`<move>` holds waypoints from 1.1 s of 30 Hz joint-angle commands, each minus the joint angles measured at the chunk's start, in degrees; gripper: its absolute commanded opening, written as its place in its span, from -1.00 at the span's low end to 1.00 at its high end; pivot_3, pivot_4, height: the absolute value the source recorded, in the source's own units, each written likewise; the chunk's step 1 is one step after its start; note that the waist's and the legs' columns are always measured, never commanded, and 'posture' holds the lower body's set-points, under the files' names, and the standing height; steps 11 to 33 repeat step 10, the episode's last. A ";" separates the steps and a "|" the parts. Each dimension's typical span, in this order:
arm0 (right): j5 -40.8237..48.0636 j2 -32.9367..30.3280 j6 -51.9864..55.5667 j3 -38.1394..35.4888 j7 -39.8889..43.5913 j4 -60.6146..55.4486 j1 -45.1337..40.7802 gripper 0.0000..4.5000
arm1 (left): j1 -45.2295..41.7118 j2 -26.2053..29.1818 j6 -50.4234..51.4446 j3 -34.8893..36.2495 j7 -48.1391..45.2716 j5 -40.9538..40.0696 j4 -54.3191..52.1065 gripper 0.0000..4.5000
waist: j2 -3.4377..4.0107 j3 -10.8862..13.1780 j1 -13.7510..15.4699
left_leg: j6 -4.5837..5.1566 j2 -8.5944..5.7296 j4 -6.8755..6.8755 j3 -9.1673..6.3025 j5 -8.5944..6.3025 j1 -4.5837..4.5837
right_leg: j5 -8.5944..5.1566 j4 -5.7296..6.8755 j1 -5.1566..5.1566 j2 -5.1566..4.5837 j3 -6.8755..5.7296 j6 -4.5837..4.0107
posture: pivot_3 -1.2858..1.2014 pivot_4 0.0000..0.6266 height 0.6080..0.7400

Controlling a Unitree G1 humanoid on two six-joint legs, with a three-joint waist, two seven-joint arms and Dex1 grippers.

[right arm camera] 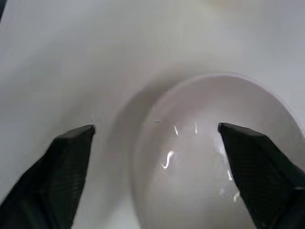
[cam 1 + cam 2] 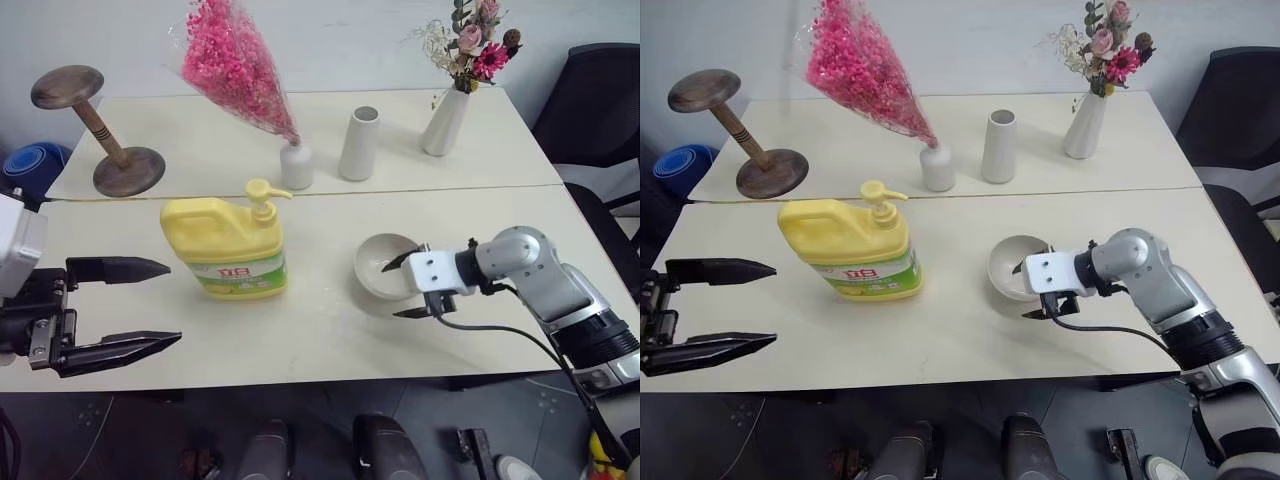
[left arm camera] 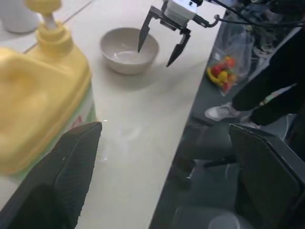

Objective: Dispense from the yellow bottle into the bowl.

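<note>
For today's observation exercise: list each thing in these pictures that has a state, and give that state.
Yellow bottle: upright on the table, not held.
Bowl: upright, right gripper at its rim.
Left gripper: open, holding nothing.
Right gripper: open, one finger over the bowl.
White vase: upright, empty-looking.

Head cams look down; wrist cams share bowl [image 3: 128, 50].

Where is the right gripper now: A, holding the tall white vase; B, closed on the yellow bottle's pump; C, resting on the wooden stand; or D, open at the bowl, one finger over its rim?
D: the right gripper stands open at the bowl, one fingertip over its rim, away from the yellow bottle.
</note>
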 commanded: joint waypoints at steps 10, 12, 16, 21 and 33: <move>22.73 -19.60 16.72 -9.30 17.69 15.65 -11.57 0.99 | 4.57 4.13 -0.98 13.95 -0.69 1.64 9.37 1.00 | 0.03 0.05 -0.24 | 0.05 0.05 -0.10 0.08 -0.08 0.03 | -0.01 -0.20 0.02 -0.22 -0.01 -0.02 | 0.03 -0.52 1.00; 22.73 -19.60 16.72 -9.30 17.69 15.65 -11.57 0.99 | 4.57 4.13 -0.98 13.95 -0.69 1.64 9.37 1.00 | 0.03 0.05 -0.24 | 0.05 0.05 -0.10 0.08 -0.08 0.03 | -0.01 -0.20 0.02 -0.22 -0.01 -0.02 | 0.03 -0.52 1.00; 22.73 -19.60 16.72 -9.30 17.69 15.65 -11.57 0.99 | 4.57 4.13 -0.98 13.95 -0.69 1.64 9.37 1.00 | 0.03 0.05 -0.24 | 0.05 0.05 -0.10 0.08 -0.08 0.03 | -0.01 -0.20 0.02 -0.22 -0.01 -0.02 | 0.03 -0.52 1.00; 22.73 -19.60 16.72 -9.30 17.69 15.65 -11.57 0.99 | 4.57 4.13 -0.98 13.95 -0.69 1.64 9.37 1.00 | 0.03 0.05 -0.24 | 0.05 0.05 -0.10 0.08 -0.08 0.03 | -0.01 -0.20 0.02 -0.22 -0.01 -0.02 | 0.03 -0.52 1.00; 22.73 -19.60 16.72 -9.30 17.69 15.65 -11.57 0.99 | 4.57 4.13 -0.98 13.95 -0.69 1.64 9.37 1.00 | 0.03 0.05 -0.24 | 0.05 0.05 -0.10 0.08 -0.08 0.03 | -0.01 -0.20 0.02 -0.22 -0.01 -0.02 | 0.03 -0.52 1.00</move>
